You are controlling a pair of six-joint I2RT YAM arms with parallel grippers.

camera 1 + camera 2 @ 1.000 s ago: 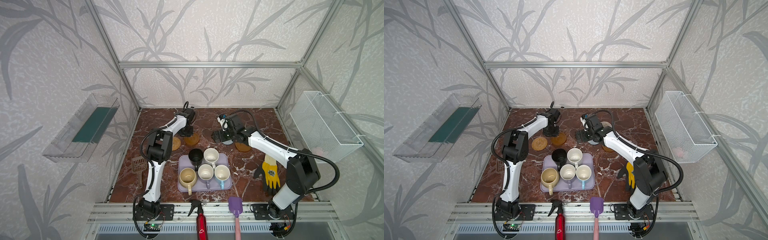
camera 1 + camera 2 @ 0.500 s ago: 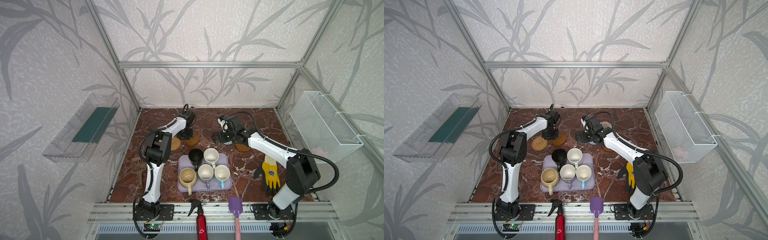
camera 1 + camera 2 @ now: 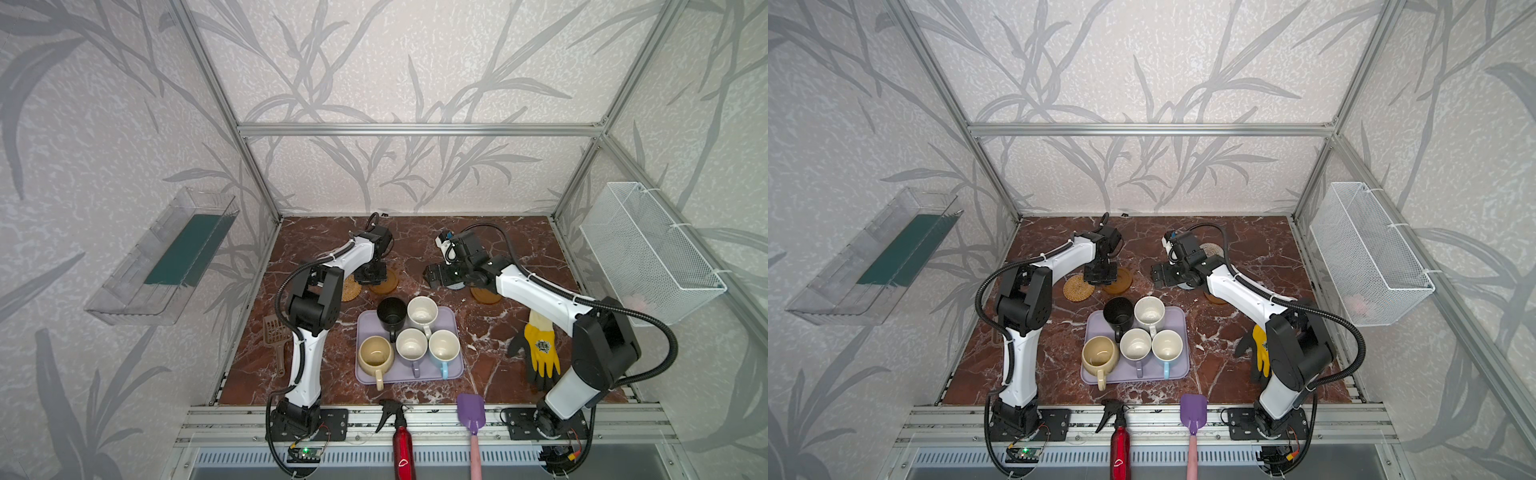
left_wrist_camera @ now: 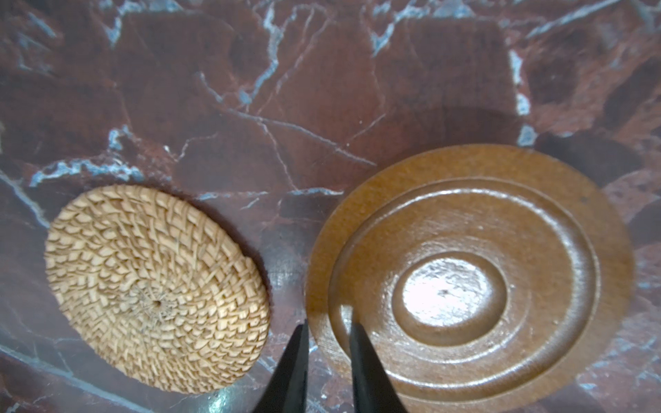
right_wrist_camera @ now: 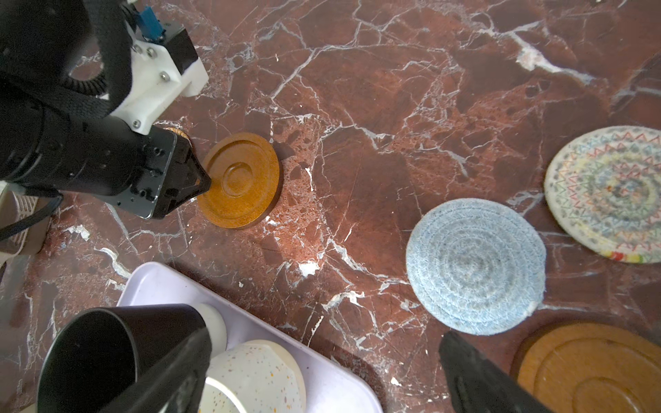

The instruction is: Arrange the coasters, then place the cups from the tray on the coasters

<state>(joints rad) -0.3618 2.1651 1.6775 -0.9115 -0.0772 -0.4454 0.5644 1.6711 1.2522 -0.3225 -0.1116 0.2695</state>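
Progress is judged to stand within the first half of the task: coasters are being laid out, and no cup has been set on one. The left gripper (image 4: 328,323) is seen with its fingers drawn narrow on the rim of an amber coaster (image 4: 465,279), one fingertip set against the outer edge and its partner just inside the first ring. The disc lies flat on the table (image 4: 322,89), so a nudge into place is taken to be the step in hand. A rattan coaster (image 4: 153,286) is found just beside those fingers, on the side away from the amber disc, with a thin strip of table left between the two.

The right gripper (image 5: 323,336) is held with its fingers wide and nothing held between them. A blue-grey coaster (image 5: 475,266) lies ahead of those fingers, a cream coaster (image 5: 608,193) beyond it, and a second amber coaster (image 5: 590,368) just beside one fingertip; none of the three is touched. Just beside the opposite fingertip the black cup (image 5: 89,350) is seen, standing on the tray (image 3: 451,322) with the speckled cup (image 3: 422,311), the yellow cup (image 3: 375,355), the lavender cup (image 3: 411,345) and the blue cup (image 3: 444,347).

All five coasters are thus down and apart from one another, though their spacing may need trimming. Five cup placements are left, none begun.
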